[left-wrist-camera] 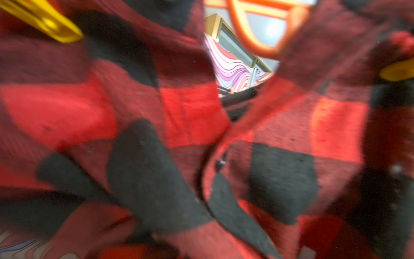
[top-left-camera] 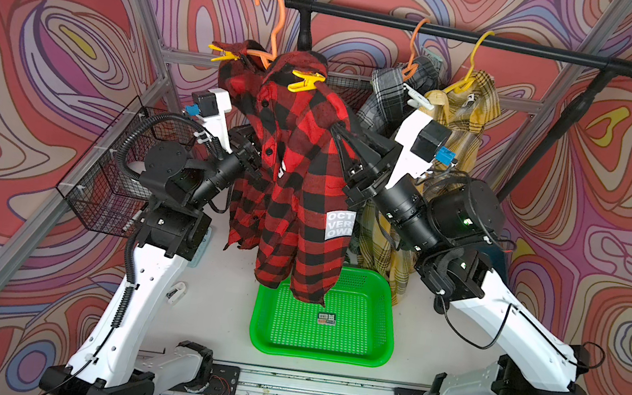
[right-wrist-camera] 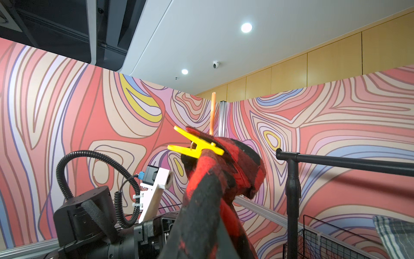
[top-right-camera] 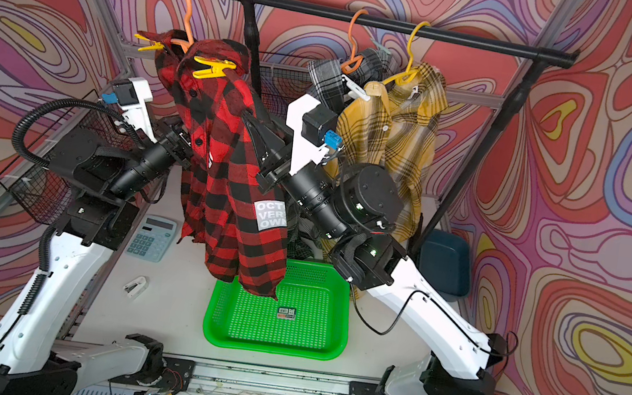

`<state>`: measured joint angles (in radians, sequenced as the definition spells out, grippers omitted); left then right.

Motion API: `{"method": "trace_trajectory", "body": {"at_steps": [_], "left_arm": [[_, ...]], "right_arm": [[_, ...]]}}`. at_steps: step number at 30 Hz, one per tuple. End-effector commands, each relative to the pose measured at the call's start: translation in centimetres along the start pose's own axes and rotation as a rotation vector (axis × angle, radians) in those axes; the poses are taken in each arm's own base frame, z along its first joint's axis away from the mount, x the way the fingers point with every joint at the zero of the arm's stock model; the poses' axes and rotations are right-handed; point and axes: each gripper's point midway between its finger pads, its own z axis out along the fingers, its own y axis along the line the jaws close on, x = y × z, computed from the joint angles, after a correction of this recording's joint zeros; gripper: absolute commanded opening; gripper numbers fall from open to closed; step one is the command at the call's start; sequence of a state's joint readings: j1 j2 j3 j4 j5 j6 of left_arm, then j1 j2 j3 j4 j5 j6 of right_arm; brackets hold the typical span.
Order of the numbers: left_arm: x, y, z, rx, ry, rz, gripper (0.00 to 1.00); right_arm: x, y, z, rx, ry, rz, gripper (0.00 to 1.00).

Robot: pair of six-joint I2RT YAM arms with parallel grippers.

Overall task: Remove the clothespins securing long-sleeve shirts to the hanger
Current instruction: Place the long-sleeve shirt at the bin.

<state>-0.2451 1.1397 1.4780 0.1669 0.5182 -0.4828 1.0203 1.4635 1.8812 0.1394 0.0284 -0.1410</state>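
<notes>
The red-and-black shirt (top-left-camera: 301, 171) hangs on an orange hanger (top-left-camera: 272, 20) whose hook is in the air, left of the black rail (top-left-camera: 454, 35). Two yellow clothespins (top-left-camera: 306, 81) (top-left-camera: 225, 53) clip its shoulders; one shows in the right wrist view (right-wrist-camera: 196, 146). My right gripper (top-left-camera: 339, 131) is shut on the cloth below the nearer pin. My left gripper (top-left-camera: 254, 158) is buried in the shirt's front, fingers hidden, shut on cloth. On the rail hang the grey plaid shirt (top-left-camera: 383, 94), with a white clothespin (top-left-camera: 418, 97), and the yellow plaid shirt (top-left-camera: 464, 114).
A green perforated basket (top-left-camera: 257, 337) lies on the table under the red shirt's hem. A black wire basket (top-left-camera: 107, 177) is fixed at the left. A calculator (top-right-camera: 153, 236), a small white object (top-right-camera: 136, 286) and a dark blue bin (top-right-camera: 445, 267) also sit on the table.
</notes>
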Motion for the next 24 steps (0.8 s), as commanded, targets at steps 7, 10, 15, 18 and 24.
{"method": "trace_trajectory", "body": {"at_steps": [7, 10, 15, 18, 24], "left_arm": [[-0.7, -7.5, -1.7, 0.201, -0.010, 0.016, 0.00], [0.5, -7.7, -1.6, 0.202, 0.013, 0.012, 0.00], [2.9, -6.2, -2.0, 0.130, 0.061, 0.013, 0.00], [5.0, -3.6, -2.8, 0.002, 0.104, 0.044, 0.23], [8.4, 1.6, -5.5, -0.280, 0.171, 0.086, 0.81]], "right_arm": [[1.5, -0.6, -1.3, 0.029, 0.022, 0.028, 0.00], [2.0, -0.8, -1.8, 0.040, 0.031, 0.032, 0.00], [1.8, -1.2, -2.5, 0.057, 0.029, 0.022, 0.00], [0.7, -1.5, -2.8, 0.066, 0.015, 0.010, 0.00], [0.1, -2.2, -3.2, 0.094, 0.022, -0.012, 0.00]]}}
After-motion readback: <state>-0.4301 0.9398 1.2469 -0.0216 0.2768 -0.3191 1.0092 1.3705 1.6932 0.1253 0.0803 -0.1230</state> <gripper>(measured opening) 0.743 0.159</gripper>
